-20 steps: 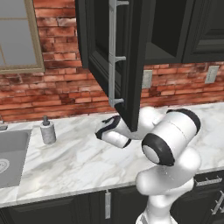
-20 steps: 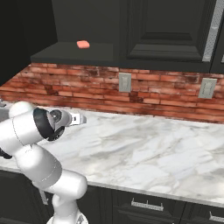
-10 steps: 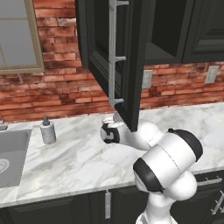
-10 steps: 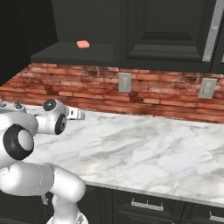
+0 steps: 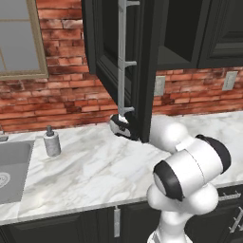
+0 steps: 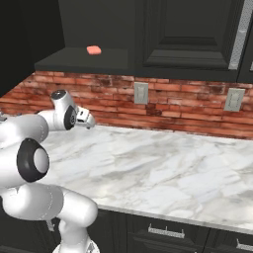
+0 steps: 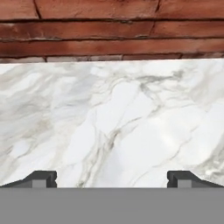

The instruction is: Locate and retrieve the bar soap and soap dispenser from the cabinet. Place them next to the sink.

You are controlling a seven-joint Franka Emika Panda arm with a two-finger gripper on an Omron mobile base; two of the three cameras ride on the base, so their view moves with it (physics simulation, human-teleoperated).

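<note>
- The gripper [image 7: 112, 179] had its two dark fingertips [image 7: 40, 178] set wide apart with nothing between them, pointing at the white marble counter [image 7: 113, 122] and the brick wall [image 7: 109, 26] behind it
- In the right base view the gripper [image 6: 88, 120] hung just above the counter [image 6: 163, 168], near the wall
- The cabinet [image 5: 142, 61] stood open, its door swung out with the long silver handle [image 5: 124, 57] facing forward
- The bar soap [image 6: 94, 50] lay on the cabinet's dark shelf [image 6: 79, 58], above the gripper
- The soap dispenser [image 5: 51, 141] stood upright on the counter, just beside the sink [image 5: 14, 163] and well apart from the arm
</note>
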